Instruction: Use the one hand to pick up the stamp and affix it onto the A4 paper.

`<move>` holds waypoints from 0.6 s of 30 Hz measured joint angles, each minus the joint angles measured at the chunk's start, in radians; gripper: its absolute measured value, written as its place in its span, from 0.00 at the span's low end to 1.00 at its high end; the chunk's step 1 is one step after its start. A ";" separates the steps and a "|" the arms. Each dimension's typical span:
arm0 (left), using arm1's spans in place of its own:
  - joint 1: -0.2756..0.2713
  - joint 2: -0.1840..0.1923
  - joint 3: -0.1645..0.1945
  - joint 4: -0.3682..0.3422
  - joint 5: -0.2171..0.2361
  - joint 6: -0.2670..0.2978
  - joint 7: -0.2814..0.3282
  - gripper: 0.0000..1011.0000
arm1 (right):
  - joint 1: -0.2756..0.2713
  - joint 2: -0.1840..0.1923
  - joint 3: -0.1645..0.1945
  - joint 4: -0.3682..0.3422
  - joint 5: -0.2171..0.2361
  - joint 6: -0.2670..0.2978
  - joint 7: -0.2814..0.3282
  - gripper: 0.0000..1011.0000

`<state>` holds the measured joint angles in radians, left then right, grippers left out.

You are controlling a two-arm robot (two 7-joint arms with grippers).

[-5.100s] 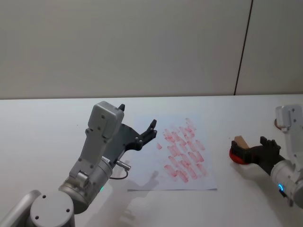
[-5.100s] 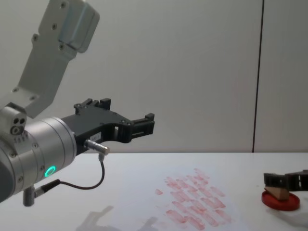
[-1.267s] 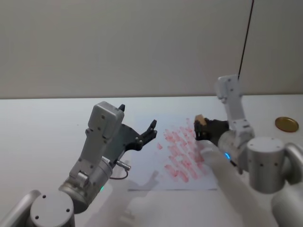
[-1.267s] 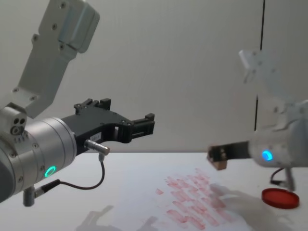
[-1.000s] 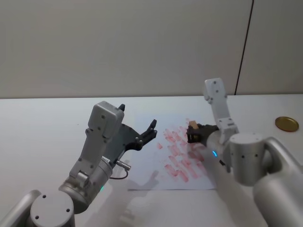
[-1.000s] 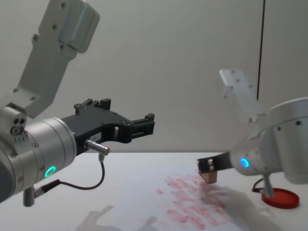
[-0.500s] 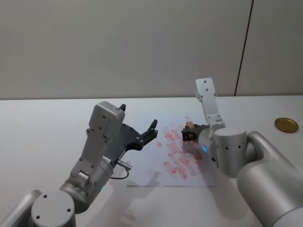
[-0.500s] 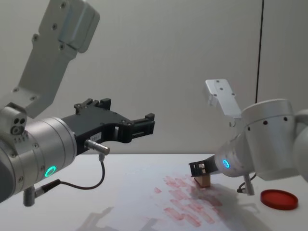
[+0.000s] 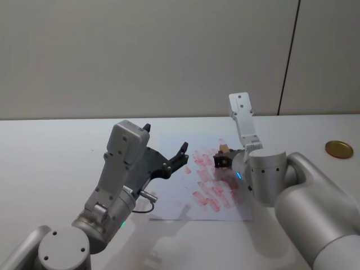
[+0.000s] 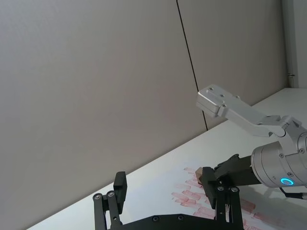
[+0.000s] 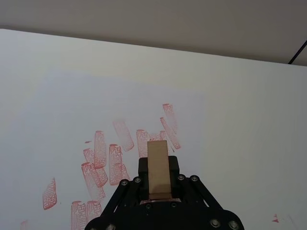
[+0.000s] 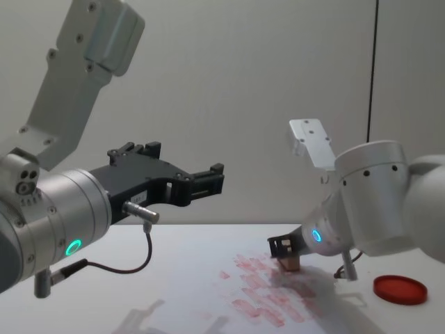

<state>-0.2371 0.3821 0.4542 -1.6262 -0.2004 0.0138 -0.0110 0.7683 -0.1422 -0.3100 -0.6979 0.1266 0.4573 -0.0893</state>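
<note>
The right end effector (image 12: 284, 250) grips the stamp (image 11: 158, 167) by its sides; the block's long axis runs out along the fingers, tilted down, lower end at the far rows of red prints on the A4 paper (image 9: 183, 207); bare sheet lies leftward; the left end effector (image 10: 164, 182), spread wide, hovers over that side; a red ink pad (image 12: 400, 289) sits well right on the worktop (image 9: 50, 146).
</note>
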 joint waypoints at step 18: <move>0.000 0.000 0.000 0.000 0.000 0.000 0.000 0.98 | 0.040 -0.021 0.008 0.082 0.020 0.017 0.017 0.22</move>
<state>-0.2371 0.3821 0.4542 -1.6262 -0.2004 0.0139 -0.0109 0.8085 -0.1634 -0.3024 -0.6156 0.1470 0.4745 -0.0726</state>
